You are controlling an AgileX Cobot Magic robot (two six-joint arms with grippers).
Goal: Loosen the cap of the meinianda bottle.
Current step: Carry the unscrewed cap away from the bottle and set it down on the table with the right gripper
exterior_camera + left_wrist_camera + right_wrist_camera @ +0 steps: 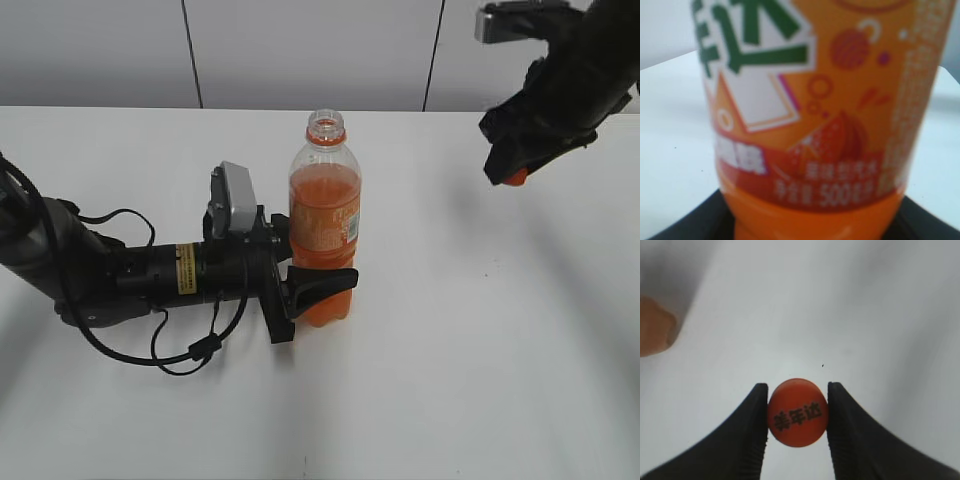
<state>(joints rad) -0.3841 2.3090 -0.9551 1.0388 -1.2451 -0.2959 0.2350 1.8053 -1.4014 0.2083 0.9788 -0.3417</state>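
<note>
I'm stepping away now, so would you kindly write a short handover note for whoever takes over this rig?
Left gripper: shut on the meinianda bottle, holding its lower body upright on the table.
Right gripper: shut on the cap, raised off to the bottle's right.
Done: the cap is off; the bottle neck is open.
Left: nothing to loosen; set the cap down and release the bottle.

A plain white, smooth tabletop [470, 380] fills the exterior view, its far edge meeting a pale grey panelled wall [310, 50]. Standing upright on it, nearer the far edge and slightly left of centre, is a tall clear plastic bottle [325, 215] holding orange liquid, with an orange printed label band and an open neck. A black robot arm [120, 275] with looping cables lies low along the left side, beside the bottle.
</note>
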